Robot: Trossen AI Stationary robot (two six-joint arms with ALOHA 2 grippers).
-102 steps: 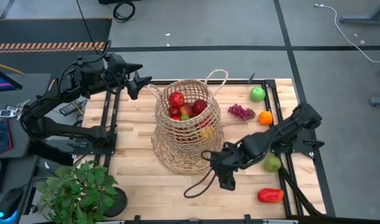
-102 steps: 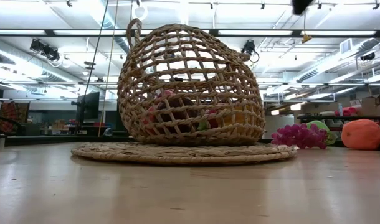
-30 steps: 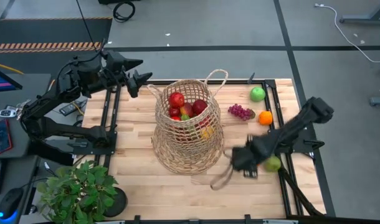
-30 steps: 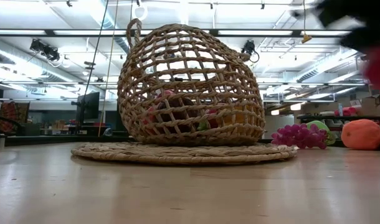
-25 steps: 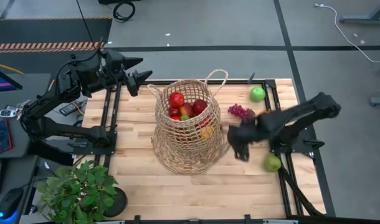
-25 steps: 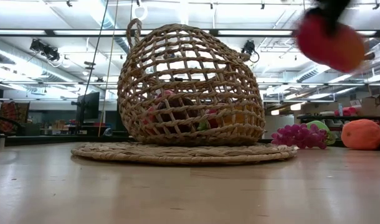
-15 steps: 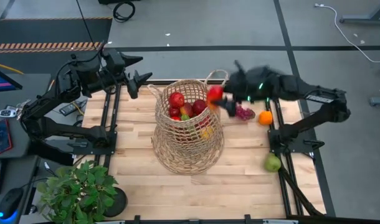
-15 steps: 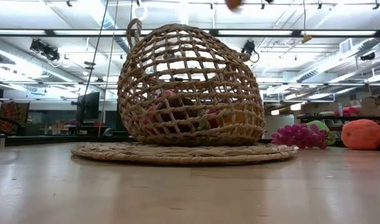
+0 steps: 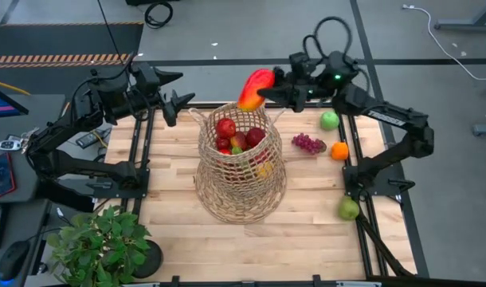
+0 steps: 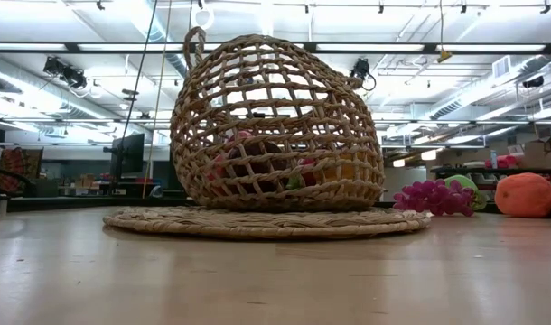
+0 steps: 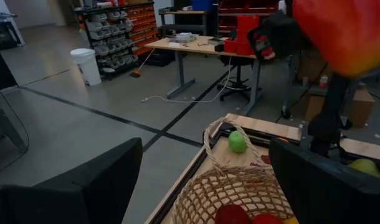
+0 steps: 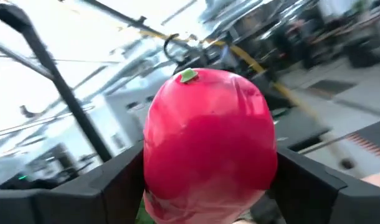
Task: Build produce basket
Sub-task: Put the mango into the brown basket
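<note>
**Red pepper lifted over the basket mouth**

The red pepper (image 9: pixel 256 88) has travelled from the worktop's near right corner up to the basket's far rim, clenched in the right tool (image 9: pixel 273 92). Its long axis tilts, the red end up and at the tool, the orange end toward the basket (image 9: pixel 241 163). The low view misses it entirely. Apples inside show only through the weave. Grapes (image 9: pixel 307 143), an orange (image 9: pixel 339 150) and two green apples (image 9: pixel 330 120) lie to the right. The left tool (image 9: pixel 176 106) hangs released beside the basket's left.

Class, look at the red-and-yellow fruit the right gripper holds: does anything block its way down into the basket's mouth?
Nothing visible does. The right gripper holds the mango above the far rim of the basket; its mouth is open, with apples lying lower inside.
</note>
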